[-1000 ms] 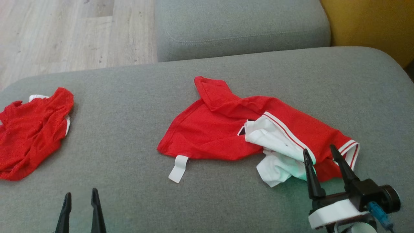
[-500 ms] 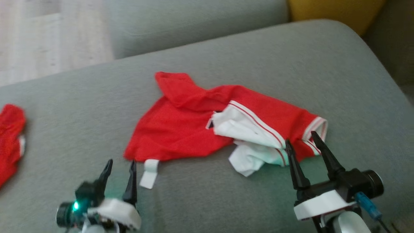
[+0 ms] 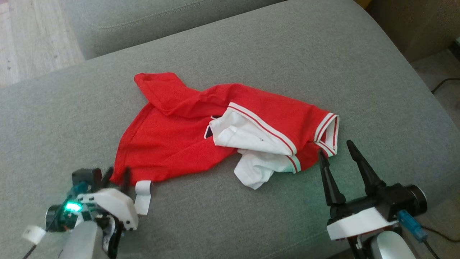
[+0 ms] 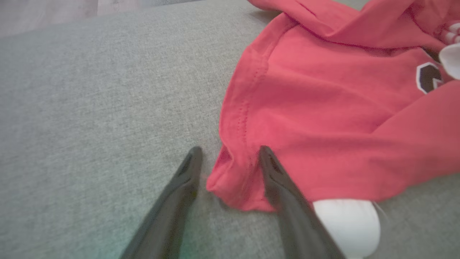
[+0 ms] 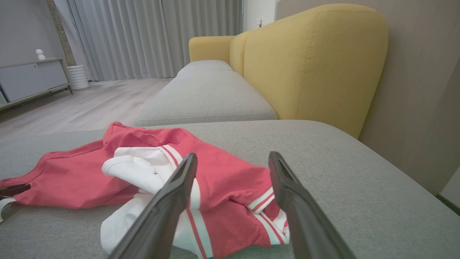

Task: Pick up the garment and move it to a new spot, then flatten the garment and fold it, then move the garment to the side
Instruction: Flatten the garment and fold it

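A red garment (image 3: 179, 140) with a white collar and striped white trim lies crumpled on the grey sofa cushion (image 3: 251, 46). My left gripper (image 3: 116, 176) is open at the garment's near left corner; in the left wrist view its fingertips straddle that red corner (image 4: 233, 180), one finger on the cloth, one on bare cushion. A white tag (image 3: 143, 196) sticks out beside it. My right gripper (image 3: 336, 153) stands open just short of the striped sleeve cuff (image 3: 329, 131); in the right wrist view the cuff (image 5: 267, 205) lies between its fingers.
A second grey cushion (image 3: 118, 21) lies beyond, with wood floor (image 3: 25, 43) at the far left. A yellow sofa back (image 5: 316, 61) rises to the right. A cable (image 3: 444, 86) lies on the floor past the cushion's right edge.
The camera has swung right, so the other red cloth has left the picture. My left gripper has come forward to the garment's near left corner. The right gripper stays open near the cuff.
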Controlling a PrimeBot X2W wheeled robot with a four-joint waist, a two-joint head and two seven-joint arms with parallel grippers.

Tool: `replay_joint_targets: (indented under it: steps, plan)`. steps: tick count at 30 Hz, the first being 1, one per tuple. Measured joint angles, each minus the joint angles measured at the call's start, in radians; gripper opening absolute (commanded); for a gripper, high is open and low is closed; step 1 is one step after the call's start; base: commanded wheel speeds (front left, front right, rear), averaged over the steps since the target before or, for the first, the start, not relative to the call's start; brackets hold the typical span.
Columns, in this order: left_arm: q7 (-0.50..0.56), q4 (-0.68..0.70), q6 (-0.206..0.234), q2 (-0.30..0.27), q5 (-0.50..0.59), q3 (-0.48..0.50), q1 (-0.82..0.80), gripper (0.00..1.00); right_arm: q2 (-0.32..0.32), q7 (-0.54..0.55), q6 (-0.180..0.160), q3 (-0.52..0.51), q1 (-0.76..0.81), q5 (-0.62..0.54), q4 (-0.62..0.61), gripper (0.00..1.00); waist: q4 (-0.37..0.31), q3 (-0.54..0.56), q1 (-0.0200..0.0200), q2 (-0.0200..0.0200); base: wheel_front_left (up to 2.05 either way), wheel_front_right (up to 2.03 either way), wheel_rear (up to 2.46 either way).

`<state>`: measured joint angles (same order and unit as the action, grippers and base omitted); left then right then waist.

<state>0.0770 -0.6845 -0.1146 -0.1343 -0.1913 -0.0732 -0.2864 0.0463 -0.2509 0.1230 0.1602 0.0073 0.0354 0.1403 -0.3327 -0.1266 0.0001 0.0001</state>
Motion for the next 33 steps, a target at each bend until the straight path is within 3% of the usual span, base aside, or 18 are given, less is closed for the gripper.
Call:
replay_joint_targets:
  steps: [6, 11, 15, 23, 24, 25, 26, 30, 33]
  plan:
    - [0.024, 0.031, -0.010, -0.001, -0.049, -0.063, -0.002, 0.00, 0.000, 0.000, 0.000, -0.014, 0.001, 0.000, 0.000, 1.00, 0.032, 0.006, 0.0000, 0.0000, 0.00, 0.00, 0.00]
    - [0.018, 0.207, -0.017, -0.002, -0.093, -0.063, 0.157, 0.00, 0.000, 0.000, 0.000, -0.029, 0.006, 0.000, 0.000, 1.00, 0.085, 0.020, 0.0000, 0.0000, 0.00, 0.00, 0.00]
    - [0.033, 0.408, 0.022, -0.004, -0.128, -0.041, 0.349, 0.00, 0.000, 0.000, 0.000, -0.036, 0.010, 0.000, 0.000, 1.00, 0.141, 0.031, -0.0001, 0.0000, 0.00, 0.00, 0.00]
    - [0.095, 0.628, 0.081, 0.011, -0.170, -0.023, 0.574, 0.00, 0.000, 0.000, 0.000, -0.030, 0.027, 0.000, 0.003, 1.00, 0.245, 0.047, -0.0002, 0.0000, 0.00, 0.00, 0.00]
    - [0.096, 0.635, 0.085, 0.016, -0.170, -0.026, 0.584, 0.10, 0.000, 0.000, 0.000, -0.028, 0.026, -0.001, 0.004, 1.00, 0.257, 0.049, -0.0001, 0.0000, 0.00, 0.00, 0.00]
    - [0.099, 0.638, 0.089, 0.021, -0.170, -0.029, 0.587, 0.44, 0.000, 0.000, 0.000, -0.024, 0.026, -0.002, 0.004, 1.00, 0.269, 0.050, -0.0002, 0.0000, 0.00, 0.00, 0.00]
    - [0.103, 0.638, 0.090, 0.023, -0.170, -0.033, 0.588, 1.00, 0.000, 0.000, 0.000, -0.017, 0.026, -0.002, 0.007, 1.00, 0.278, 0.053, -0.0001, 0.0000, 0.00, 0.00, 0.00]
    - [0.106, 0.639, 0.132, 0.022, -0.161, -0.026, 0.593, 1.00, 0.000, 0.000, 0.000, -0.011, 0.025, -0.008, 0.011, 1.00, 0.288, 0.065, -0.0002, 0.0000, 0.00, 0.00, 0.00]
    - [0.052, 0.689, 0.202, 0.012, -0.110, 0.017, 0.609, 1.00, 0.000, 0.000, 0.000, -0.011, 0.025, -0.008, 0.011, 1.00, 0.277, 0.070, -0.0001, 0.0000, 0.00, 0.00, 0.00]
